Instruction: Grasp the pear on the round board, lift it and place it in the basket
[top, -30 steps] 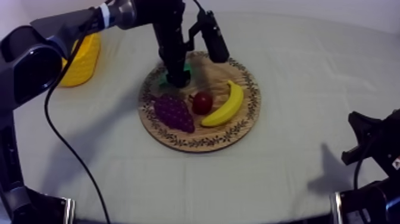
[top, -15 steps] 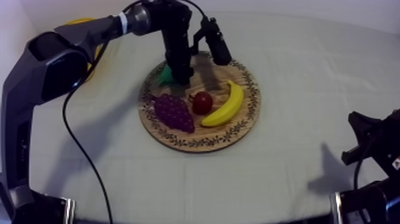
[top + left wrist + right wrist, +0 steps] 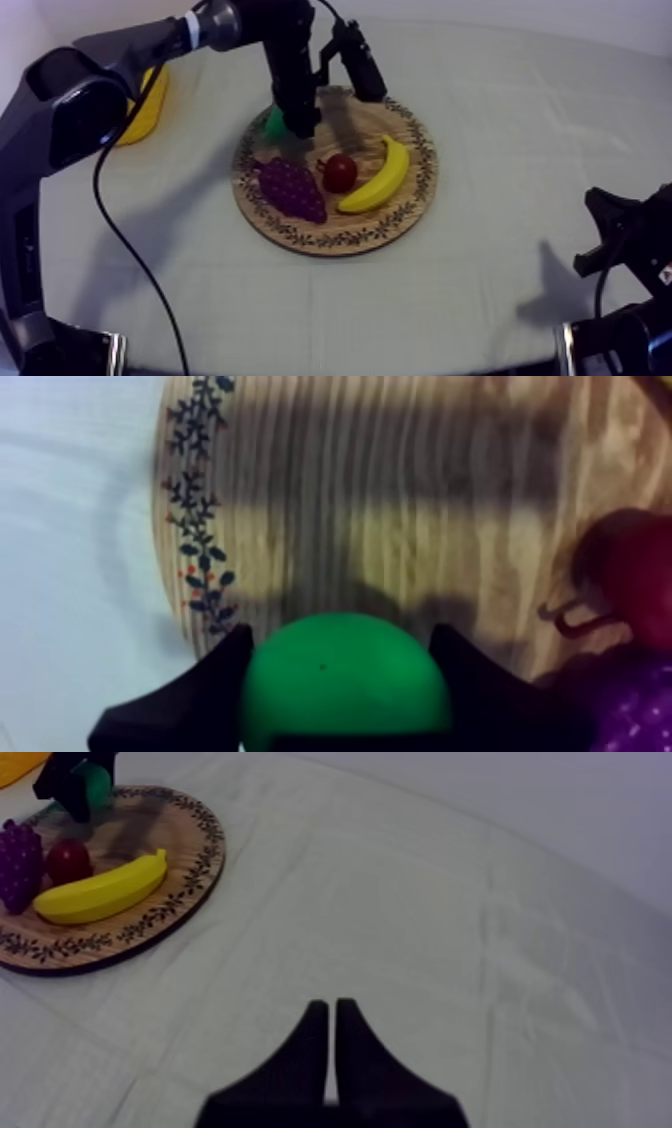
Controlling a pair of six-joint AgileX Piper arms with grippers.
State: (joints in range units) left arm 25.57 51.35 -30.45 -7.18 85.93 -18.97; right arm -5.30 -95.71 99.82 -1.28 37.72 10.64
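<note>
The green pear (image 3: pixel 345 681) sits between the two black fingers of my left gripper (image 3: pixel 340 666), which is shut on it. Below it lies the round wooden board (image 3: pixel 400 526) with its patterned rim. From above, my left gripper (image 3: pixel 297 124) hangs over the board's (image 3: pixel 400 215) far left part, with the pear (image 3: pixel 273 122) showing at its left side. The yellow basket (image 3: pixel 143 108) stands at the far left, partly hidden by my left arm. My right gripper (image 3: pixel 330 1052) is shut on nothing, low over the cloth; in the top view it (image 3: pixel 612 236) rests at the near right.
On the board lie a bunch of grapes (image 3: pixel 292 188), a small red fruit (image 3: pixel 340 172) and a banana (image 3: pixel 380 178). Bare cloth stretches between the board and the basket, and across the table's right half.
My left gripper, holding the pear, has come down a little and shifted slightly left toward the board's rim. Its arm has swung. The right arm has not moved.
</note>
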